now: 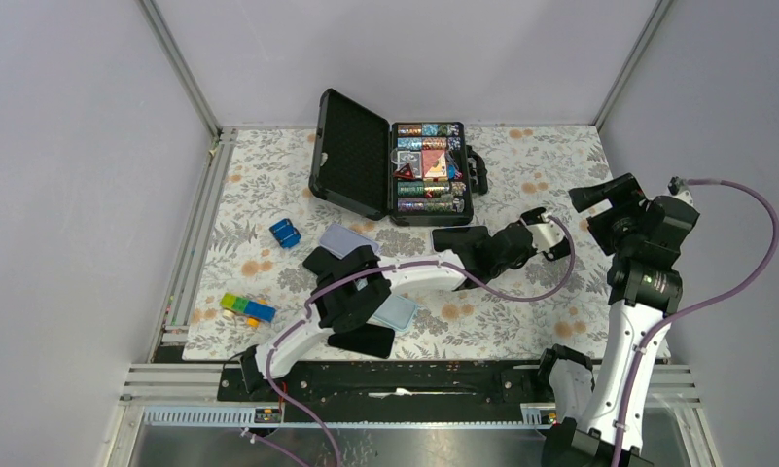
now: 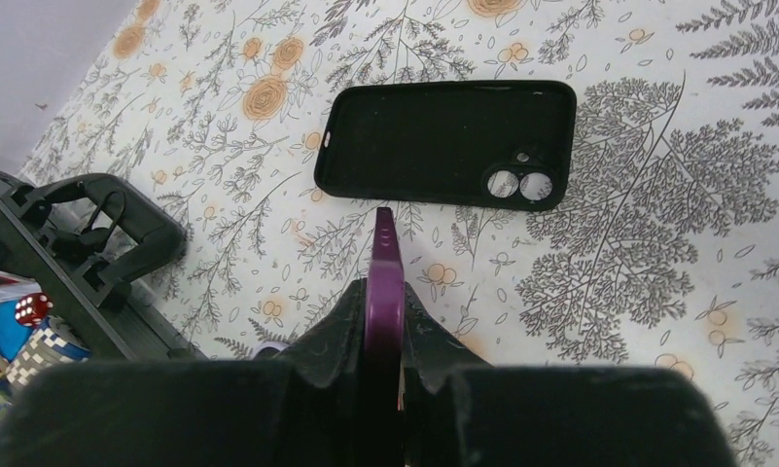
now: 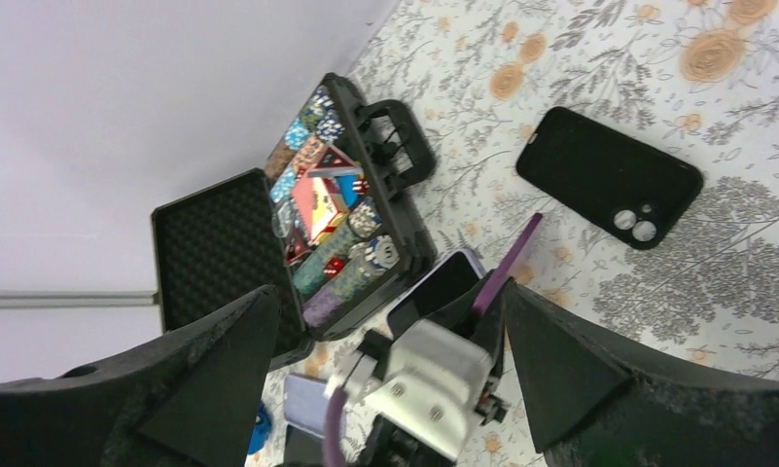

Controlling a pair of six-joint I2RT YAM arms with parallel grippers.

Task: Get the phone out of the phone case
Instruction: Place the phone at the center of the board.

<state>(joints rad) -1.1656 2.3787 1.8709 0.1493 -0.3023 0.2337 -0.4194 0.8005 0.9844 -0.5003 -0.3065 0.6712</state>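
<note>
Your left fingers (image 2: 344,336) are pressed together on the purple phone (image 3: 508,265), pinching it by its two faces, so from the left wrist you see it edge-on, sticking out past them. The phone is out of the black phone case (image 2: 443,141). Its far tip stops just short of the case's near long edge and does not touch it, with a strip of flowered tabletop (image 2: 657,292) showing between them. The case lies flat on the tabletop, hollow side up, with its two lens cut-outs at one end. Off the case's other end, a little apart from it, sits the open chip box (image 1: 351,156), its handle side turned toward the case. Your right fingers (image 3: 580,389) are spread wide and hold nothing. They hang high over the tabletop, looking down on the case.
</note>
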